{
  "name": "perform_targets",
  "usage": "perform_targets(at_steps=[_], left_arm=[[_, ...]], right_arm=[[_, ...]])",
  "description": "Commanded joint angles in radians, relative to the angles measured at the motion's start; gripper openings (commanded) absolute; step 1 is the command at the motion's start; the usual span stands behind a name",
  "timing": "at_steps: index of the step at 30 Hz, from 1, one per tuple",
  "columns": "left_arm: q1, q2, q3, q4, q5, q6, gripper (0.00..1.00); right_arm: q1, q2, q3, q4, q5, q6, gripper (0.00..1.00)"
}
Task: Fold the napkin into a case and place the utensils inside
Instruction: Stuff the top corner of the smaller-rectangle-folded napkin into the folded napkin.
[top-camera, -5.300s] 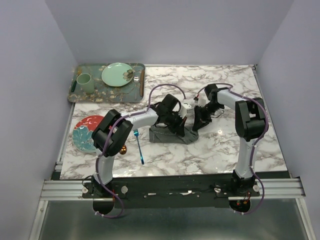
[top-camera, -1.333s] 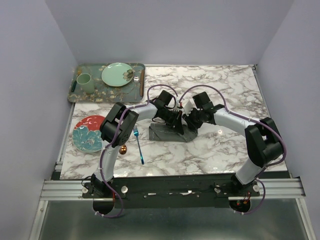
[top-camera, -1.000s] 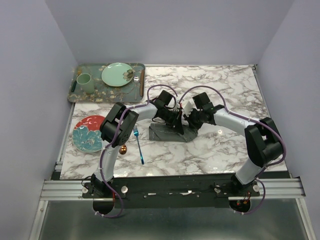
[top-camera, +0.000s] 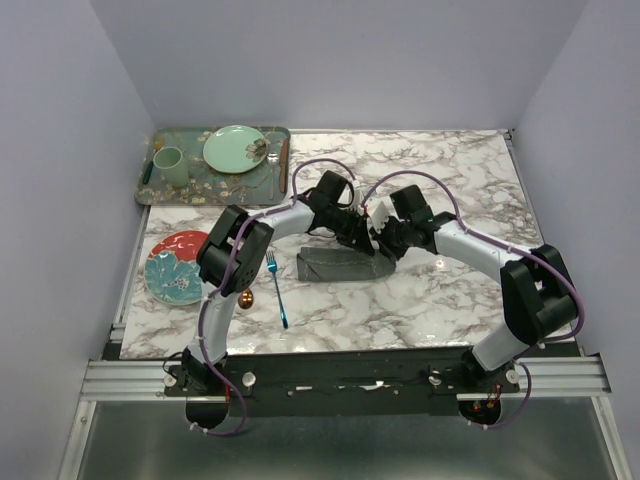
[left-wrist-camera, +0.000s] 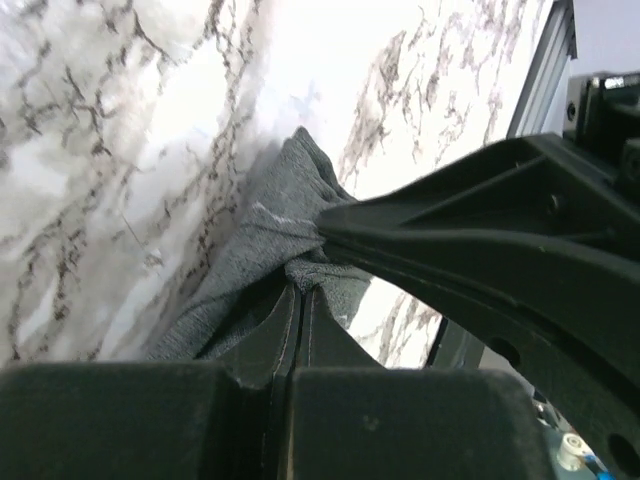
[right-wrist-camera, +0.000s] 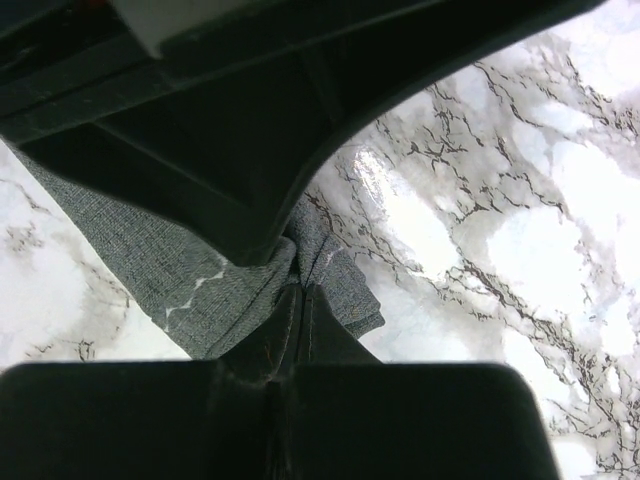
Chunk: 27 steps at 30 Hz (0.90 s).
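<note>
The dark grey napkin lies folded into a long band on the marble table, its right end lifted. Both grippers meet at that end. My left gripper is shut on a pinch of the cloth, fingertips together. My right gripper is shut on the same bunched end, tips closed, right beside the left one. The blue fork lies left of the napkin near the front. The copper spoon shows only its bowl beside the left arm.
A red and teal plate sits at the left edge. A patterned green tray at the back left holds a green cup, a pale green plate and a brown-handled utensil.
Both grippers have shifted a little away with the napkin's end. The cloth, bunched into a hump before, now lies lower and flatter.
</note>
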Motion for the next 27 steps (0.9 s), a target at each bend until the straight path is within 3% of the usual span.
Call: perform_targets(at_steps=[1,15,17,18,21,27], left_arm=[[-0.001,0.069,0.042,0.048,-0.048,0.008,0.0],[-0.004,0.125,0.093,-0.04,-0.108,0.057,0.0],[0.003,0.085,0.056,0.004,-0.077,0.056,0.14],[0.01,0.06,0.025,0.044,-0.068,0.022,0.26],[0.051,-0.061,-0.128,0.256,-0.063,-0.063,0.41],[0.103,-0.214,-0.297,0.46,-0.068,-0.257,0.45]], right_arm=[[0.007,0.021,0.019,0.012,0.004,0.036,0.01],[0.007,0.015,0.019,0.012,0.067,0.102,0.01],[0.007,0.014,0.015,0.013,0.084,0.112,0.0],[0.006,0.015,0.012,0.013,0.102,0.114,0.01],[0.006,0.012,-0.001,0.013,0.131,0.131,0.0],[0.004,0.015,-0.004,0.013,0.139,0.174,0.01]])
